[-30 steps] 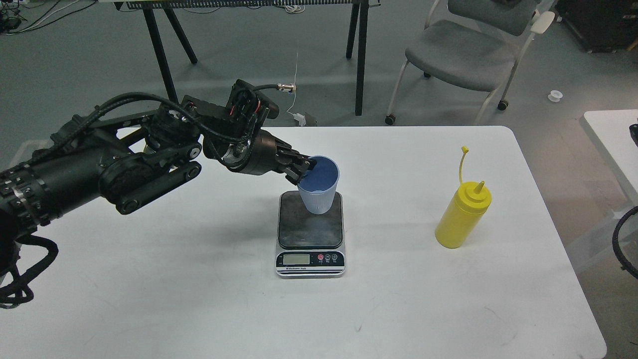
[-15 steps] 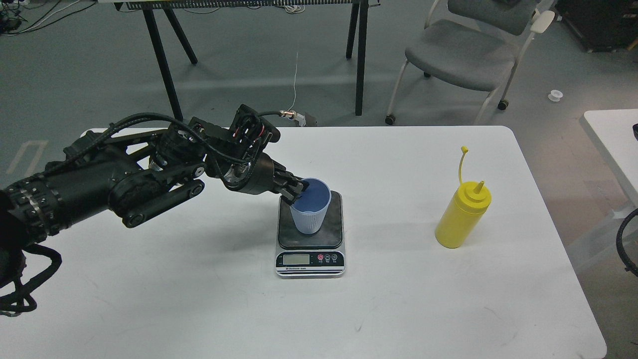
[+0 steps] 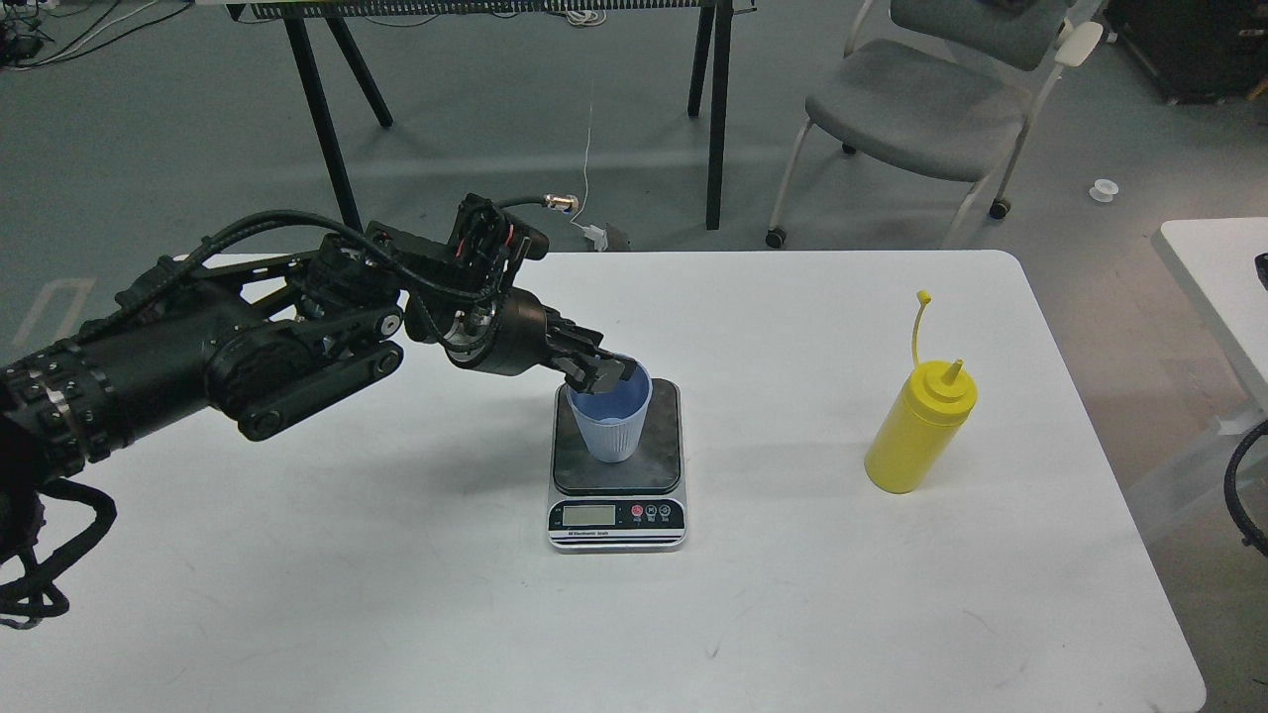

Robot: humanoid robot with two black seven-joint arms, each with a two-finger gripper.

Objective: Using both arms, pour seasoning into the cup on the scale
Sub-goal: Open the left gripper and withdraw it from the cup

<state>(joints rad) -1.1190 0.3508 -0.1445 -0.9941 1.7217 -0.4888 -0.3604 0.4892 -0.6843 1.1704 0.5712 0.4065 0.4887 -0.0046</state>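
Observation:
The pale blue ribbed cup (image 3: pixel 610 428) stands upright on the dark plate of the scale (image 3: pixel 617 465) at the table's middle. My left gripper (image 3: pixel 602 372) reaches in from the left and hovers at the cup's far left rim. Its fingers are spread and sit just over the rim, not clamping it. The yellow squeeze bottle (image 3: pixel 918 428) stands upright on the table to the right, well apart from the scale, with its cap strap sticking up. My right gripper is out of view.
The white table (image 3: pixel 792 614) has a rounded far right corner. A black cable loop (image 3: pixel 1243 485) shows at the right edge. A second white table (image 3: pixel 1214 267), a grey chair (image 3: pixel 921 99) and black table legs (image 3: pixel 718 109) stand beyond.
My left arm lowered the cup from tilted above the scale onto its plate. The cup now stands upright. The gripper has let go of the rim and spread.

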